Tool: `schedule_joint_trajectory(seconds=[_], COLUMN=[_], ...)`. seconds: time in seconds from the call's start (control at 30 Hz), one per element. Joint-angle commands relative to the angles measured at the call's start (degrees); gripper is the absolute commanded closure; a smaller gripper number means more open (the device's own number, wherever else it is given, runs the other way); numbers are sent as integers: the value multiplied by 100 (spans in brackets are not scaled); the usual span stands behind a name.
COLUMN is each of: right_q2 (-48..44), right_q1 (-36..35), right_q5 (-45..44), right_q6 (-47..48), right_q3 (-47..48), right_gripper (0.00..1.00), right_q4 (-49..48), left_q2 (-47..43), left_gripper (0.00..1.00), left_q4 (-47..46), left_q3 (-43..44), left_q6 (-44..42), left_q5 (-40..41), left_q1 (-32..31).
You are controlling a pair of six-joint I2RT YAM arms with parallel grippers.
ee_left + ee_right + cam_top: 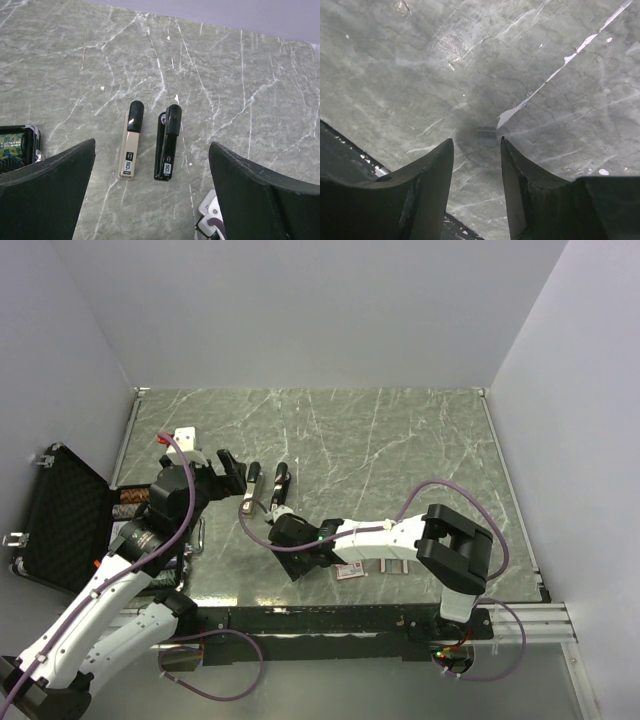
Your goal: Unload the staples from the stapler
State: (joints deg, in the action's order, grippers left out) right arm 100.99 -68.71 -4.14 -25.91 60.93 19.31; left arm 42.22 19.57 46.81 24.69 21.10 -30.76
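Right gripper (pixel 476 141) low over near table (pixel 545 60), jaws parted — staple strip (pixel 486 136) just beyond its tips, probably lined up for pickup. Left gripper (pixel 152 145) wide open — hovers to the left of black stapler (pixel 167 142) and beige stapler (pixel 130 142).

Lab rig: walled marble table (pixel 400 440)

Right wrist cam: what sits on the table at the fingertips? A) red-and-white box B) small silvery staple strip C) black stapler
B: a small silvery staple strip lies on the table right at the tips of the open right gripper.
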Motion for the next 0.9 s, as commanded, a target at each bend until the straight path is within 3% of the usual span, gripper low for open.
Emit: schedule_joint_trajectory(seconds=[0.0, 0.57, 0.87], right_q2=[96, 325, 369], right_q1=[-64, -213, -275], right_q5=[-236, -552, -702], right_q6=[-37, -2, -37], right_q3=[244, 438, 438], right_gripper=[51, 64, 66], right_q4=[29, 292, 380], left_q2=[-3, -38, -47], left_gripper=[1, 1, 1], left_q4=[-208, -208, -208], left_q3=[-31, -40, -40], left_q6=[-8, -8, -8], left_q5=[8, -18, -18], left_q1=[27, 35, 35])
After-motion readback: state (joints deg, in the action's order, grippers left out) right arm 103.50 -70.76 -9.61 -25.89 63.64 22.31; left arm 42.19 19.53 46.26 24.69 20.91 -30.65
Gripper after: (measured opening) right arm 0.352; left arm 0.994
